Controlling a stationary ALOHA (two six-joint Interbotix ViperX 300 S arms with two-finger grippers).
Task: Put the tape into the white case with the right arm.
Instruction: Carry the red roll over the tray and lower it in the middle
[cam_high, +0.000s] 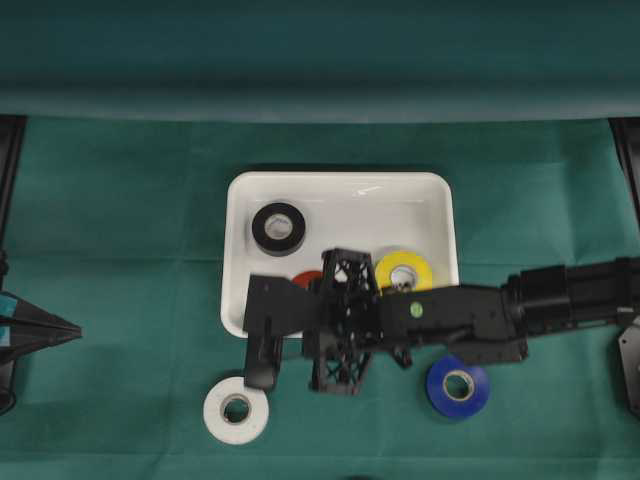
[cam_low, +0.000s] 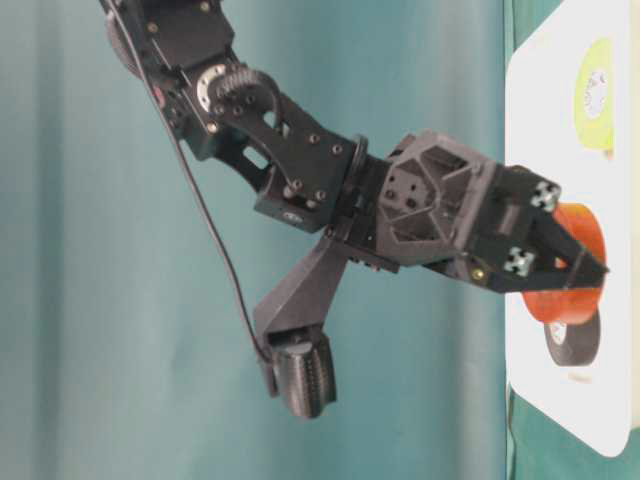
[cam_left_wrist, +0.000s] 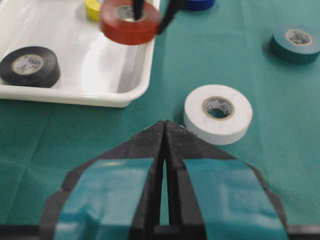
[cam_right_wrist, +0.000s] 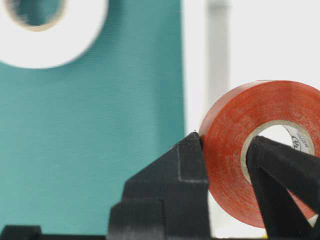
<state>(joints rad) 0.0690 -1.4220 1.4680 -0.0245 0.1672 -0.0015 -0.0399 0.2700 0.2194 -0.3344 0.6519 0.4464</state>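
Red tape (cam_left_wrist: 131, 22) hangs above the near rim of the white case (cam_left_wrist: 80, 95), pinched through its wall by the right gripper (cam_low: 560, 262). Black tape (cam_high: 278, 228) and yellow tape (cam_high: 404, 271) lie inside, leaving bare floor between them. Left gripper (cam_left_wrist: 164, 131) rests closed, well apart.

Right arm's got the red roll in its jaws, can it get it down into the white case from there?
Probably yes. The red roll hangs over the white case just inside its near rim, with bare floor beneath; the black roll and yellow roll sit clear.

Two tape rolls (cam_high: 278, 228) lie in the case (cam_high: 240, 200); three others (cam_high: 236, 409) on the cloth (cam_high: 120, 250) beside it.
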